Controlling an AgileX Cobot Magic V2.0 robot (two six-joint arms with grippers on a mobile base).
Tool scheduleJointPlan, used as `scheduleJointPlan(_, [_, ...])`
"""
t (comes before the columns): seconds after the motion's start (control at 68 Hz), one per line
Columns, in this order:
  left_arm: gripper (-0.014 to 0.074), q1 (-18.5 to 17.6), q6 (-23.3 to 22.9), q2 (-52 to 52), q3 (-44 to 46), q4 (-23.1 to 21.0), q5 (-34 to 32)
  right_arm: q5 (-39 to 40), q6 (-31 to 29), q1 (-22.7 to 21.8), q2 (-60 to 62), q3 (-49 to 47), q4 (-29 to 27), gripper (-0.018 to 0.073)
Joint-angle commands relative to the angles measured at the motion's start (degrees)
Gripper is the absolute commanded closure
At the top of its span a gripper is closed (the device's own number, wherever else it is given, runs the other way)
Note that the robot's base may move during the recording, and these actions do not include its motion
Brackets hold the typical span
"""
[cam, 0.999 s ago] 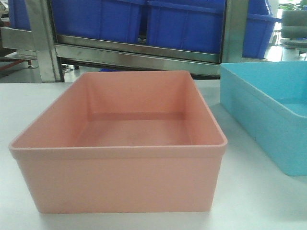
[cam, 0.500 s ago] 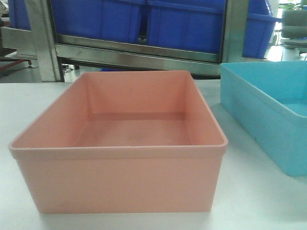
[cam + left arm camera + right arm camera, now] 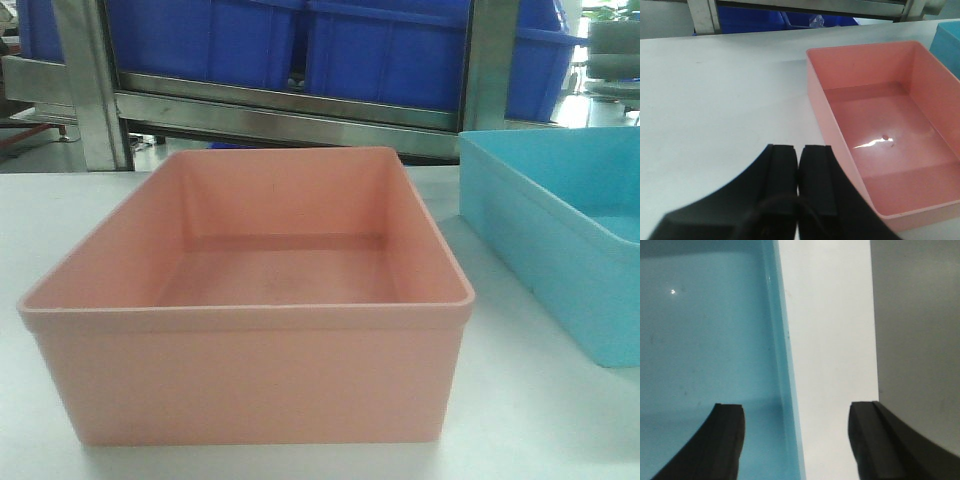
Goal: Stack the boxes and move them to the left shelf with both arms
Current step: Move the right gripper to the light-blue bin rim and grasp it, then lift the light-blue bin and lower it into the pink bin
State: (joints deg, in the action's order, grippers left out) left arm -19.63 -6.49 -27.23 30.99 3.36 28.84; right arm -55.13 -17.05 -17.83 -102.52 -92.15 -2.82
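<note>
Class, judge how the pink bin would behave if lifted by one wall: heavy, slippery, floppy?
Probably light: the pink bin is empty, thin-walled plastic. Likely slippery; its floor glints glossy. The rolled rim should keep it fairly stiff.

No legible text, label, brand or number on the salmon pink bin (image 3: 250,380), turquoise bin (image 3: 540,260), dark blue bins (image 3: 380,60) or steel rack (image 3: 290,115).

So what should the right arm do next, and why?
Probably lower the right gripper and close it on the blue bin wall. Its open fingers straddle that rim, one over the bin's inside and one over the table.
</note>
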Motion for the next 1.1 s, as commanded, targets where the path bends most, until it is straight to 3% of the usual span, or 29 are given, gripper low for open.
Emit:
scheduleJointPlan(0.0, [0.0606, -0.28, -0.08, -0.08, 1.58, 0.44, -5.02, 3.59, -3.68, -0.37, -1.08, -3.05, -0.20, 0.0071])
scheduleJointPlan(0.132, [0.0606, -0.28, -0.08, -0.08, 1.58, 0.44, -5.12, 6.28, -8.97, -0.37, -6.39, -3.96, -0.89, 0.0071])
scheduleJointPlan(0.441, [0.0606, -0.28, -0.08, -0.08, 1.58, 0.44, -5.12, 9.89, -14.76, -0.37, -12.72, -3.96, -7.05, 0.0077])
scheduleJointPlan(0.529, [0.0606, -0.28, -0.08, -0.08, 1.58, 0.44, -5.12, 10.33, -14.89, -0.37, -12.84, -3.96, -7.05, 0.0151])
scheduleJointPlan(0.617, [0.0606, -0.28, -0.08, -0.08, 1.58, 0.44, -5.12, 10.57, -15.82, -0.49, -12.84, -3.96, -7.05, 0.0318])
scheduleJointPlan(0.779, [0.0606, -0.28, -0.08, -0.08, 1.58, 0.44, -5.12, 10.18, -15.70, -0.49, -12.79, -3.96, -7.05, 0.0517])
scheduleJointPlan(1.088, [0.0606, -0.28, -0.08, -0.08, 1.58, 0.44, -5.02, 6.13, -8.43, -0.49, -8.92, -6.74, -7.23, 0.0504])
